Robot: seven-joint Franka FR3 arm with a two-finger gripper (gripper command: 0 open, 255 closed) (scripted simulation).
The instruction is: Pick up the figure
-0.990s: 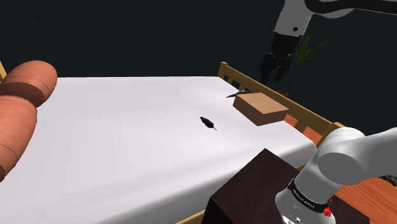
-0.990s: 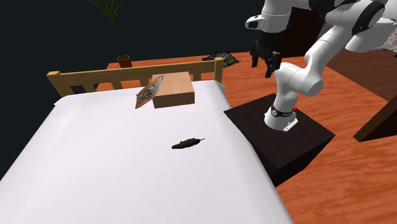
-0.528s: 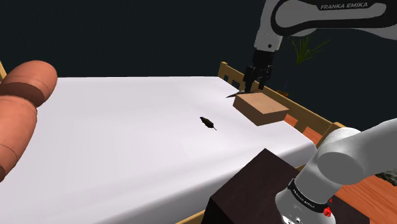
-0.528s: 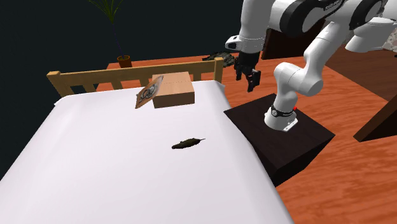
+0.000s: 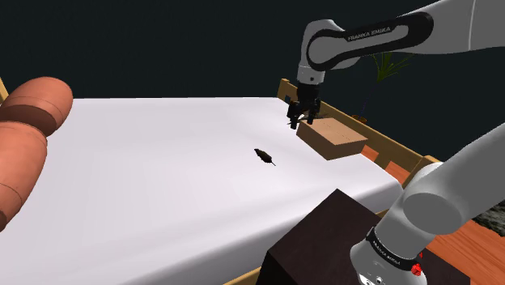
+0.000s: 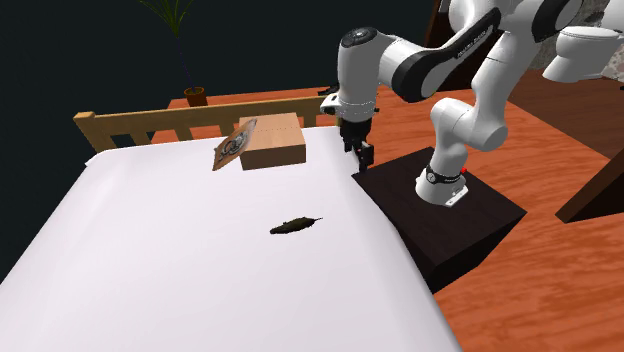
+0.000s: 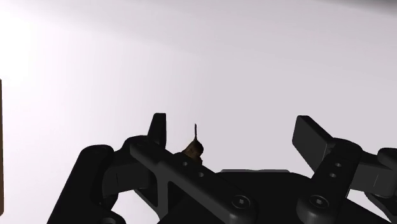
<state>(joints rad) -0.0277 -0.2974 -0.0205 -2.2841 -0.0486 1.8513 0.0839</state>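
Figure mid-bed, open gripper up by the foot corner

Your figure [image 5: 263,155], a small dark thing with a thin tail, lies on the white bed [image 5: 154,186] about mid-length, closer to the edge on the stand's side. Its long axis runs roughly across the bed, with the tail toward that edge. Your gripper [image 5: 296,120] hangs beside the wooden box [image 5: 332,138] at the foot end, fingers spread, holding nothing. The figure lies toward the head end from the hand, so you'd likely travel that way, then descend with the fingers straddling its narrow body.
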